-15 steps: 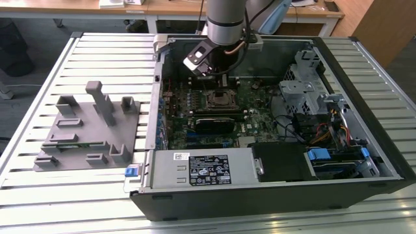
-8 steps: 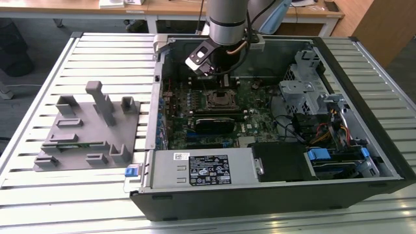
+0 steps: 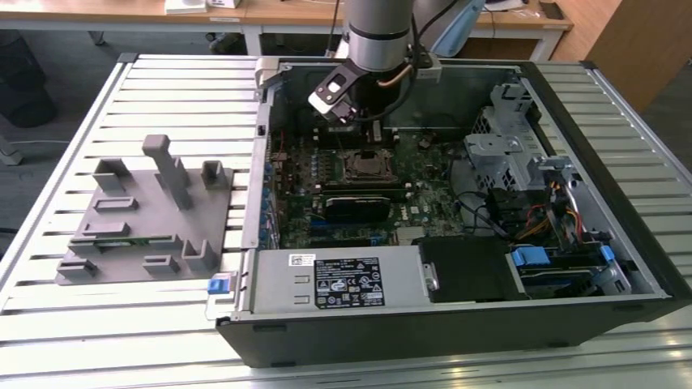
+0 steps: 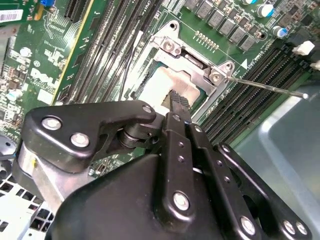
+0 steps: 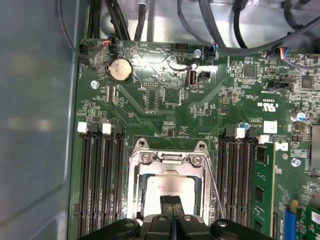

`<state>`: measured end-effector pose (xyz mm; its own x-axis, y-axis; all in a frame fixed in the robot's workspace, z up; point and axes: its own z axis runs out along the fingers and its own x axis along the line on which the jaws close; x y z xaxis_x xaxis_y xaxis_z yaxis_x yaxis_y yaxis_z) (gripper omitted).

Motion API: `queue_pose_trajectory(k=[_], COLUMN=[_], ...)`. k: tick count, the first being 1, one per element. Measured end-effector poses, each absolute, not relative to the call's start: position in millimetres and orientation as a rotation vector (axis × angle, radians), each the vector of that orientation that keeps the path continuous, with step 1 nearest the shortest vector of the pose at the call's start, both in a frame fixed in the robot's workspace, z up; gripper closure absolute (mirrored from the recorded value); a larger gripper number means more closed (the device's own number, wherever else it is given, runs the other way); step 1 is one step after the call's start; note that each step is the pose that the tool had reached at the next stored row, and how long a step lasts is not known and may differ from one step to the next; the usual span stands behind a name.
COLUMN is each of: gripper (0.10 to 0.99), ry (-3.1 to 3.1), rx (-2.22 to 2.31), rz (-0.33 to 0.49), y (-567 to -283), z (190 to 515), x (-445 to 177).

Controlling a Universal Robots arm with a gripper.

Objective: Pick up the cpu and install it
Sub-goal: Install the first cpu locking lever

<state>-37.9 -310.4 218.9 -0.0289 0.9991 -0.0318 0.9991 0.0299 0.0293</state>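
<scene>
The cpu (image 5: 167, 190), a flat silver square, lies inside the metal socket frame (image 5: 169, 158) on the green motherboard (image 5: 165, 95). In the second wrist view the cpu (image 4: 162, 85) shows just past the fingertips. My gripper (image 5: 171, 205) hangs straight above it, its two black fingers (image 4: 176, 102) pressed together with nothing visible between them. In the exterior view the gripper (image 3: 365, 136) reaches down into the open computer case (image 3: 562, 324), just above the socket (image 3: 365, 166).
The socket's thin lever rod (image 4: 265, 85) sticks out sideways. Memory slots (image 5: 97, 185) flank the socket on both sides. A black block (image 3: 362, 207) and a drive cage (image 3: 508, 158) sit inside the case. On the exterior view's left, a grey fixture (image 3: 146, 215) stands on the slatted table.
</scene>
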Motion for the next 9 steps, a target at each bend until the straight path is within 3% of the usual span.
queue_pose_trajectory(k=[9], gripper=[0.980], ry=[2.224], rx=[2.159], rz=[0.000], y=[-310.4], z=[247.2], x=[-37.9])
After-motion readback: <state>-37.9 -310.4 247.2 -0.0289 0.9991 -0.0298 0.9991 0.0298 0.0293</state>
